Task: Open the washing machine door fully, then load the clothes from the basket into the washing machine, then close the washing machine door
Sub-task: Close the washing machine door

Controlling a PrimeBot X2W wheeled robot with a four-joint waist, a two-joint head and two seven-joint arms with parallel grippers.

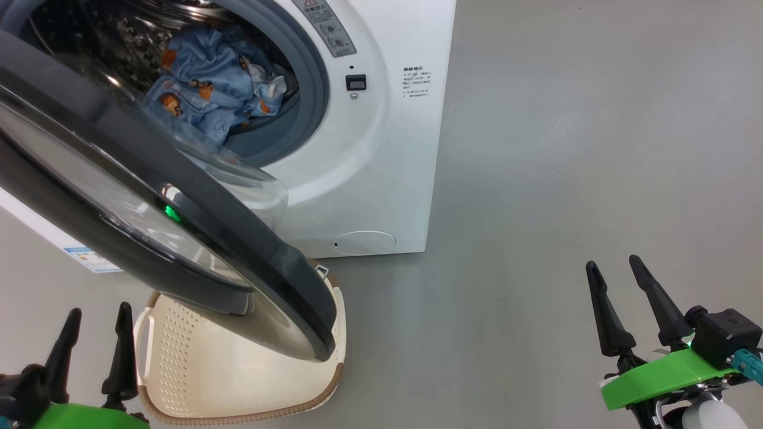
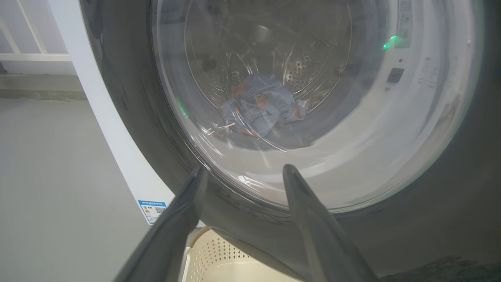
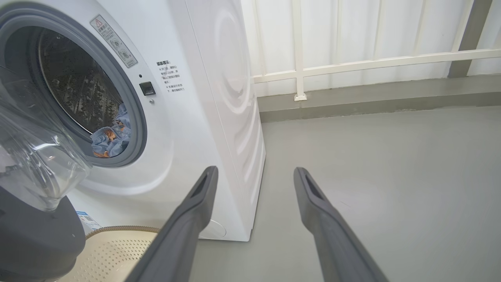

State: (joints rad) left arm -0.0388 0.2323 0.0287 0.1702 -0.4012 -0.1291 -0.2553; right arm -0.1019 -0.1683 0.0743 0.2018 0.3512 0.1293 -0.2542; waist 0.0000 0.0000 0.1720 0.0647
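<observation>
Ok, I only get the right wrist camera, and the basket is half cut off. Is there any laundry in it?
Observer: In the head view, the part of the basket that shows holds nothing. The open door hangs over the rest, so I can't vouch for that bit.
Operator: And where's the other end effector?
Observer: The left end effector is open and empty. It's held up off the floor, just left of the basket, on the outer side of the door.
</observation>
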